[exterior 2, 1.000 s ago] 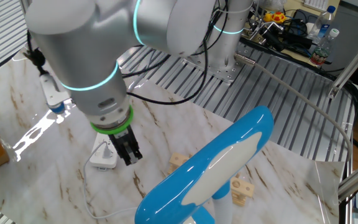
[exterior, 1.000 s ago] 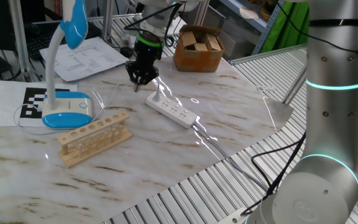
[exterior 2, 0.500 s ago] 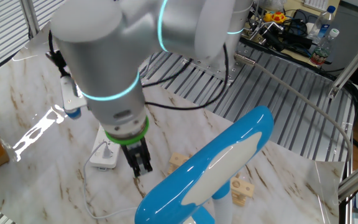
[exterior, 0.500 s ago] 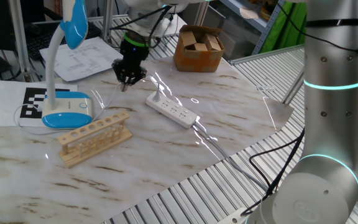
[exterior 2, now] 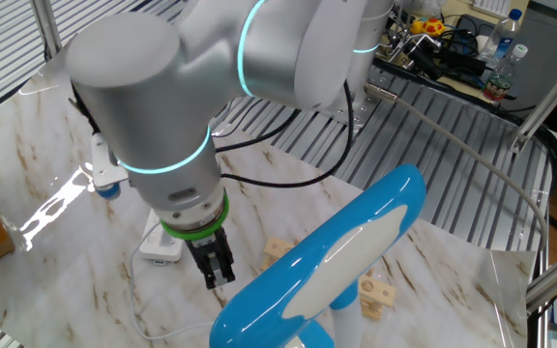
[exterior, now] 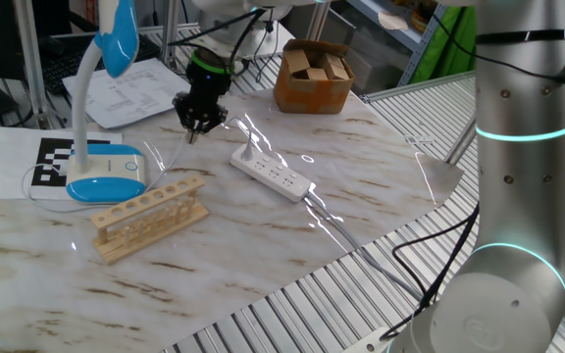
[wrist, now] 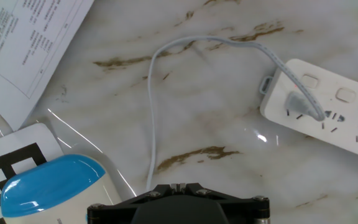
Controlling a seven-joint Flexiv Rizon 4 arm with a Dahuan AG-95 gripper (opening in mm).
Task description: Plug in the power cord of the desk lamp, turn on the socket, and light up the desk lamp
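The white power strip (exterior: pixel 273 174) lies mid-table, with the small white plug (exterior: pixel 246 154) seated in its end outlet. In the hand view the plug (wrist: pixel 301 106) sits in the strip (wrist: pixel 337 121), and the thin power cord (wrist: pixel 150 112) loops back toward the lamp's blue-rimmed base (wrist: pixel 47 182). The desk lamp (exterior: pixel 106 175) stands at the left, its blue head (exterior: pixel 118 39) unlit. My gripper (exterior: pixel 196 133) hangs shut and empty above the table between strip and lamp, over the cord. It also shows in the other fixed view (exterior 2: pixel 219 278) and in the hand view (wrist: pixel 178 185).
A wooden test-tube rack (exterior: pixel 150 216) stands in front of the lamp. A cardboard box (exterior: pixel 312 76) sits at the back. Printed papers (exterior: pixel 145 88) and a checkered marker sheet (exterior: pixel 55 162) lie at the left. The strip's thick cable (exterior: pixel 346 235) runs off the front-right edge.
My gripper has moved left, away from the strip's plug end and toward the lamp. The plug stays in the strip.
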